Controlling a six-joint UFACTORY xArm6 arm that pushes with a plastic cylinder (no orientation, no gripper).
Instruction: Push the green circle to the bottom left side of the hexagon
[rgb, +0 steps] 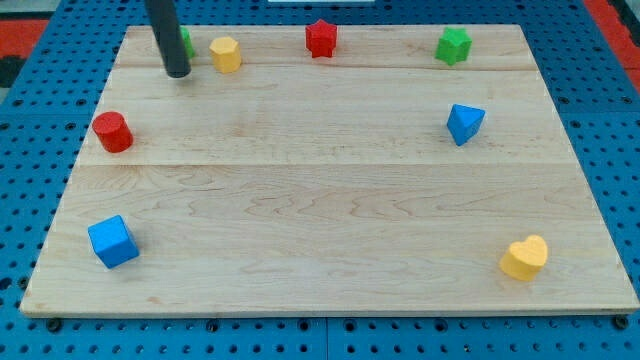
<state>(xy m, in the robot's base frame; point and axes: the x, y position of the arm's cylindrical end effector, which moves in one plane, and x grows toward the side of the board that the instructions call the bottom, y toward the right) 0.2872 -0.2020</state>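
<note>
The green circle (187, 42), probably round though mostly hidden, is sitting at the wooden board's (330, 200) top left behind my tip (178, 73), which is touching or just in front of it, with the yellow hexagon (225, 53) lying just to the view's right; no fingers here, only a rod.
</note>
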